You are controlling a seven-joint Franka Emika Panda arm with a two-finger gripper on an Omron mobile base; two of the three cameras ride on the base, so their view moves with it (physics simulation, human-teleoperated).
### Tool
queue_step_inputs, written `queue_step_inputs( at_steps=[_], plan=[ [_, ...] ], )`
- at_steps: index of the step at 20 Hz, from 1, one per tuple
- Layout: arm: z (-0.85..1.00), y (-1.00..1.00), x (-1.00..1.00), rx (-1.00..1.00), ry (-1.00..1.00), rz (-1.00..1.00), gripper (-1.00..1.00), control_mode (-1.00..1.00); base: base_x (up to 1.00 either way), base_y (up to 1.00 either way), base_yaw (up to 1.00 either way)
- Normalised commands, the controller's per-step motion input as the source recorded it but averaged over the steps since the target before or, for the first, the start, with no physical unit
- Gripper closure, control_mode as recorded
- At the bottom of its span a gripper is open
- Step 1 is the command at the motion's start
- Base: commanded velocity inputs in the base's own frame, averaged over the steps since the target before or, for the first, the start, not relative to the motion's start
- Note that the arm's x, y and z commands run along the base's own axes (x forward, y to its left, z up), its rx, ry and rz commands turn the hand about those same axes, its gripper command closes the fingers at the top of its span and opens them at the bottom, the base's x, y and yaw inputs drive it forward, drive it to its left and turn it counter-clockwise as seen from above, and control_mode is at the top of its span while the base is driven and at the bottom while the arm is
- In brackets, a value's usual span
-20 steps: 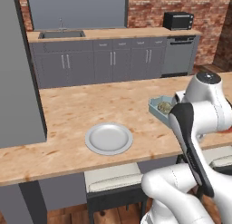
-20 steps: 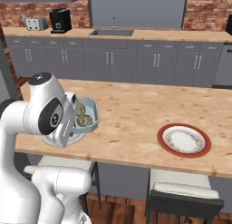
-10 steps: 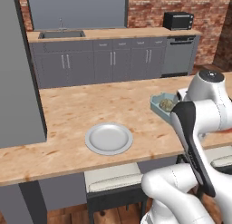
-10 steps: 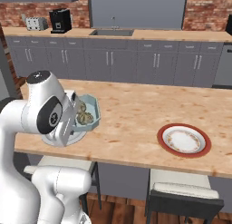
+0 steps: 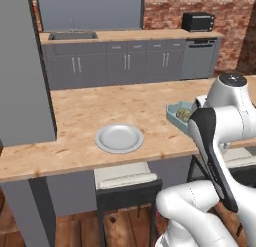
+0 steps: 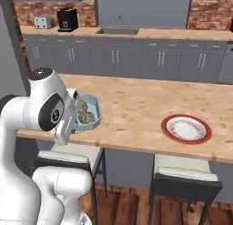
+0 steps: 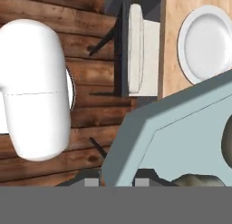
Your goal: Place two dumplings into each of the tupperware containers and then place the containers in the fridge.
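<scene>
1. Light blue tupperware container (image 7: pixel 181 132) sits clamped in my gripper (image 7: pixel 117 181) by its wall, jaws nearly shut on the thin rim, one finger either side. Two dumplings (image 6: pixel 85 115) lie inside, beyond my fingertips.
2. I judge it is carried by the rim and roughly level so the dumplings stay put; loading looks done for this tub, fridge leg next.
3. The container hangs at the near edge of the table (image 5: pixel 100 111), partly past it over a stool (image 7: pixel 136 46) and the wood floor (image 7: pixel 86 41) below my gripper.
4. Grey plate (image 5: pixel 119 138) lies well off to one side of my gripper, red-rimmed plate (image 6: pixel 186 128) well off to the other; no obstacle close by.
5. Risk: a rim grip may let the tub tilt during a wide swing.
</scene>
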Motion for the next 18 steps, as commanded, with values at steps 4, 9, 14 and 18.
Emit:
queue_step_inputs(
  at_steps=[4,9,14,18],
  plan=[
    [0.00,0.00,0.00,0.00,0.00,0.00,1.00,1.00,-0.78,1.00,0.61],
    [0.00,0.00,0.00,0.00,0.00,0.00,1.00,1.00,-0.37,1.00,0.83],
    [0.00,0.00,0.00,0.00,0.00,0.00,1.00,1.00,0.29,0.90,0.70],
    [0.00,0.00,0.00,0.00,0.00,0.00,1.00,1.00,1.00,0.56,-0.04]
  ],
)
